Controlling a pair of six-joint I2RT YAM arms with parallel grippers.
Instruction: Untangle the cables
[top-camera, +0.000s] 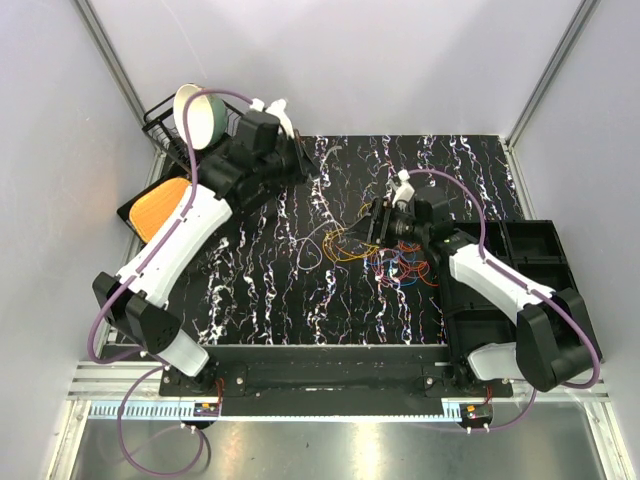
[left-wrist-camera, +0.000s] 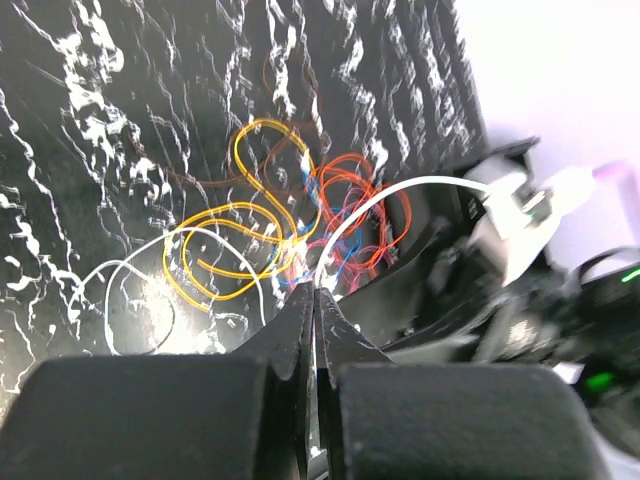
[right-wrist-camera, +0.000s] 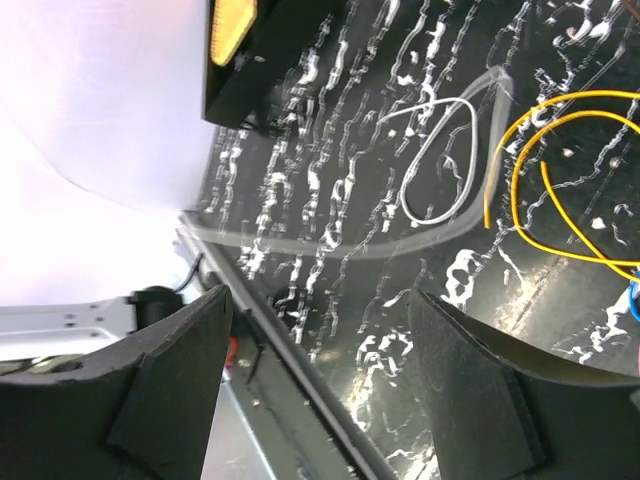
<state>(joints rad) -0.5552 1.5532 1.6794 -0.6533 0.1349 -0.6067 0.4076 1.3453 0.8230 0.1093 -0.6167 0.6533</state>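
Your cables (top-camera: 392, 262) lie in a loose tangle on the black marbled desk (top-camera: 300, 300), right of its middle and just in front of the right arm's wrist. From above, you can make out yellow, orange-red and blue loops crossing one another. The left wrist view adds the yellow wire (left-wrist-camera: 240, 240) coiled toward the near side, the orange-red wire (left-wrist-camera: 365, 195) to the right of it, and a thin white wire (left-wrist-camera: 130, 290) looping out to the side on its own. Your right gripper (top-camera: 360, 232) sits at the left edge of the tangle. Its fingers (right-wrist-camera: 180, 370) stand wide apart with only bare desk between them, while a white loop (right-wrist-camera: 440, 160) and a yellow arc (right-wrist-camera: 560, 170) lie ahead of the tips without touching them. Your left gripper (top-camera: 305, 165) is near the white wire toward the far side of the desk, its fingers (left-wrist-camera: 300, 330) pressed together. You cannot tell from these views whether a thin strand is pinched between them. A wire dish rack (top-camera: 165, 130) holding a pale bowl (top-camera: 200, 112) stands at the far left corner, with a black tray (top-camera: 135, 215) carrying something orange just in front of it. Black bins (top-camera: 530, 260) sit along the right edge of the desk.
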